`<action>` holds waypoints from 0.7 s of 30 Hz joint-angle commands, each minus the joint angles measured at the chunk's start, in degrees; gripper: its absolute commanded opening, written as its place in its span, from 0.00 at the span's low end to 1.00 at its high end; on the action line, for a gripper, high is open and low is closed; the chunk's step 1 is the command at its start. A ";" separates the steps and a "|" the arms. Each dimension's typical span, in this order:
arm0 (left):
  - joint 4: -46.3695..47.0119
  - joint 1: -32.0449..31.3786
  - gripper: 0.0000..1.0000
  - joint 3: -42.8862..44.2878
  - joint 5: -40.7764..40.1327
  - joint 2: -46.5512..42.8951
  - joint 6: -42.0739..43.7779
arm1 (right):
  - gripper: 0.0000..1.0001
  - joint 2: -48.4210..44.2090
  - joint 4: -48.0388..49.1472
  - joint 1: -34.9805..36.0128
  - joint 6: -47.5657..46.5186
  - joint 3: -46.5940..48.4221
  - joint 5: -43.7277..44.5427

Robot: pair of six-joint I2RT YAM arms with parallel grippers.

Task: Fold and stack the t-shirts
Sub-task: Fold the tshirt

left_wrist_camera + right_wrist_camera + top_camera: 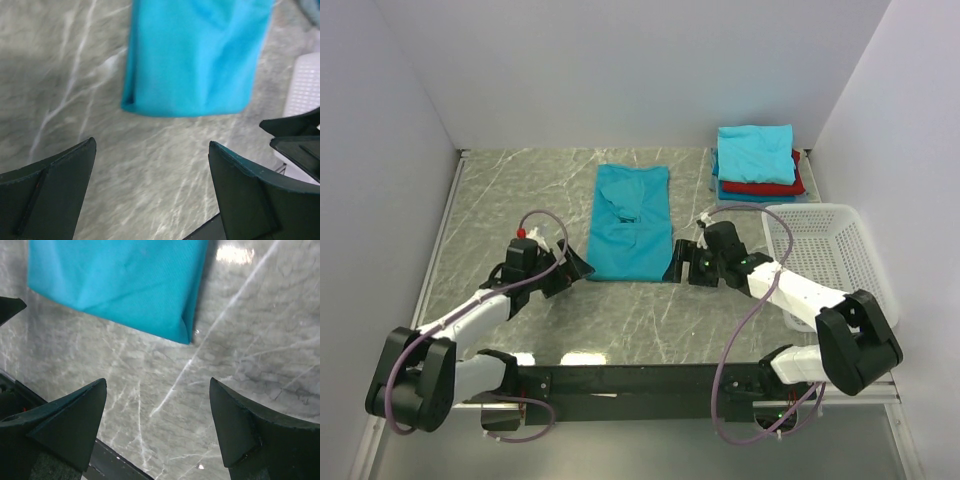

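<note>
The left hand [152, 150] is spread wide and holds nothing. Its dark fingers [55, 190] frame bare marble, and the near left corner of the teal shirt [195, 55] lies just beyond them. The right hand [157, 385] is open just as wide and also empty, its fingers [250, 430] over bare stone just short of the shirt's near right corner. Seen from above, both hands sit low over the worktop [510, 200], one at each near corner of the cloth, close to it but not touching.

Between them the teal shirt lies in the middle of the worktop, running from the hands toward the far edge. It is a long, narrow strip with its sides turned in, and there is a rumple on its far half. Both wrist views show a doubled fold at its near corners.

In the far right corner stands the stack [757, 165]: a folded teal piece on top, a red shirt [765, 187] under it, then a darker blue shirt [745, 197], and a grey one at the bottom. A white basket [825, 250] sits along the right edge, just on the near side of the stack.

As I judge it, at least four shirts are done and another is partway folded. It has been narrowed lengthwise but not yet folded across to match the stack, and it must then be carried over and set on top. The open hands look placed to pinch the near corners and bring that edge toward the far one. I see no other loose shirt.
</note>
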 commanded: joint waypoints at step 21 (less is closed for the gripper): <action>11.90 -0.27 0.06 -0.68 -0.85 21.86 -2.26 | 0.84 5.11 10.44 0.42 3.96 -4.42 0.45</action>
